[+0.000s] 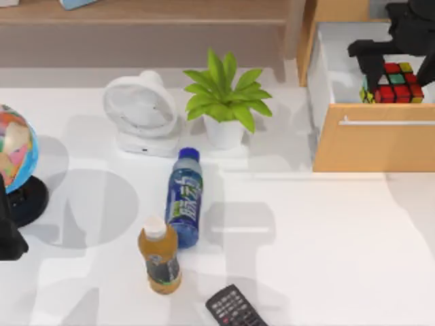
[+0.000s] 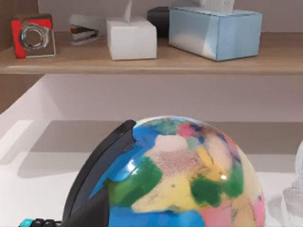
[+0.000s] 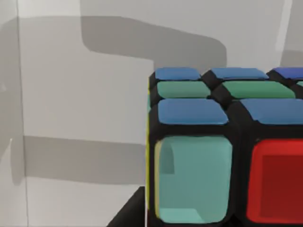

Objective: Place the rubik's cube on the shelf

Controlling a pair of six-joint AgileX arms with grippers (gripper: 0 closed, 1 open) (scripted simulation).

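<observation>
White tabletop stretches below the long wooden shelf (image 1: pixel 143 12), which runs along the far edge; at the table's right side an orange-wood drawer (image 1: pixel 374 146) stands pulled open. Inside that drawer, on its pale floor, sits the rubik's cube (image 1: pixel 395 83), and the right gripper (image 1: pixel 378 68) hangs directly over it, its dark fingers reaching down at the cube's near-left corner. Whether those fingers are spread or pressed onto the cube I cannot tell. The right wrist view looks close onto the cube's blue, green and red tiles (image 3: pixel 222 142), with the drawer's white wall just behind.

Judging by its look, the cube is light, rigid and not fragile, but its glossy tiles are likely slippery, and the layers could twist under an off-centre squeeze. The safest hold is across two opposite flat faces, pads centred on the middle row, not on a corner or edge.

Well away from the right gripper, the left arm (image 1: pixel 8 238) sits parked at the table's left edge beside the globe (image 1: pixel 15 146). The shelf lies up and to the left of the working gripper.
</observation>
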